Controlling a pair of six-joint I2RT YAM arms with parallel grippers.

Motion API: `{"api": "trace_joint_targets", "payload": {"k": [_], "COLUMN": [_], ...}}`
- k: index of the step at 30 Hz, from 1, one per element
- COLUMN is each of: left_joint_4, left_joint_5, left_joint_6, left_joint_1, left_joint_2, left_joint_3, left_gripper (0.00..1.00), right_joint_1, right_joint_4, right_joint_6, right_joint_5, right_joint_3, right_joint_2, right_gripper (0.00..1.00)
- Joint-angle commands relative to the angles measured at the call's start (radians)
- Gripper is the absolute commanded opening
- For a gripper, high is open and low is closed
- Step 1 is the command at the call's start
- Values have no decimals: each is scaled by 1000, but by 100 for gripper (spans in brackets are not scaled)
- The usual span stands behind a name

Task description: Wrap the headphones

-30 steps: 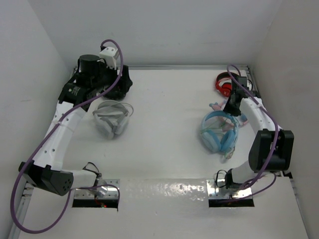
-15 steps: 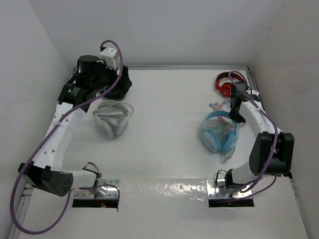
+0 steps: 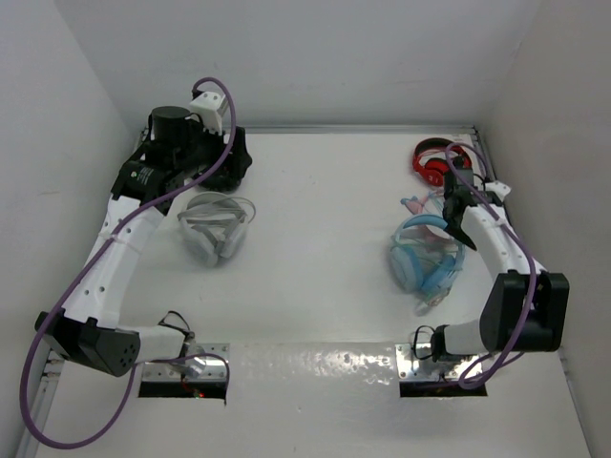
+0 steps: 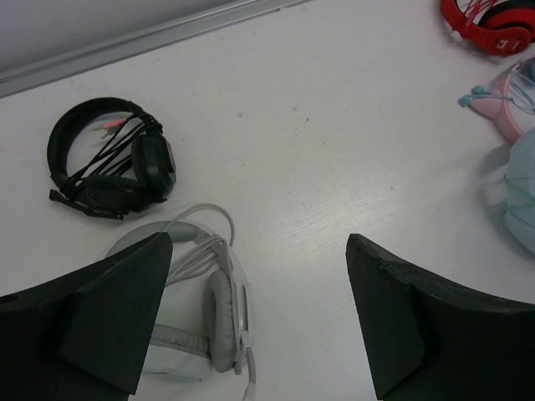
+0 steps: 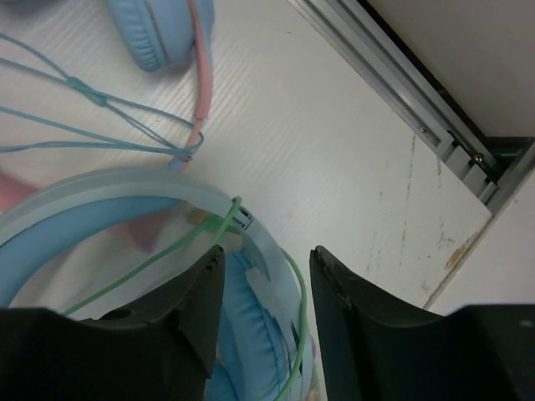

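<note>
The light-blue headphones point(image 3: 424, 260) lie at the right of the table, their pale-green cable trailing to a plug at the near side. My right gripper point(image 3: 457, 218) hovers low over their far right end. In the right wrist view the gripper point(image 5: 266, 269) is open. Its jaws straddle the end of the blue headband point(image 5: 100, 200) and a padded cup point(image 5: 251, 334), with the green cable point(image 5: 294, 292) running between them and a strip of table showing beside the right finger. My left gripper point(image 4: 259, 251) is wide open and empty, far off at the back left point(image 3: 218, 160).
A grey-white pair point(image 3: 215, 229) lies below the left gripper point(image 4: 201, 317). A black pair point(image 4: 109, 167) lies beyond it. A pink-banded cat-ear pair point(image 3: 418, 203) touches the blue headphones' far side point(image 5: 163, 33). A red pair point(image 3: 431, 160) sits at the back right. The metal rail point(image 5: 401, 75) and side wall are close on the right.
My right arm has shifted right and nearer. The blue headphones have turned a little and slid slightly right, and the cable's plug end has swung left. The left arm has not moved.
</note>
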Motion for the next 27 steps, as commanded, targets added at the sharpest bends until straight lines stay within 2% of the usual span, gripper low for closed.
{"api": "trace_joint_targets", "payload": {"k": [1, 7, 14, 21, 25, 26, 27], "left_joint_4": [24, 22, 22, 9, -24, -36, -59], "left_joint_5": [-11, -17, -20, -49, -103, -117, -143], "left_joint_6": [12, 18, 18, 28, 67, 76, 85], "left_joint_1": [8, 8, 8, 8, 10, 15, 19], "left_joint_2": [-31, -31, -28, -26, -20, -18, -18], "left_joint_3": [2, 2, 2, 8, 26, 38, 41], "left_gripper": [83, 83, 83, 83, 83, 83, 83], "right_joint_1": [-5, -5, -3, -3, -5, -4, -5], "right_joint_4": [-11, 7, 61, -19, -8, 8, 13], "right_joint_6": [42, 30, -189, -292, -337, -346, -358], "right_joint_5": [89, 69, -54, -195, -336, -372, -423], "right_joint_3": [-27, -26, -4, 36, 16, 8, 0], "right_joint_2": [-12, -5, -67, -165, -255, -278, -324], "right_gripper": [45, 43, 39, 43, 63, 75, 82]}}
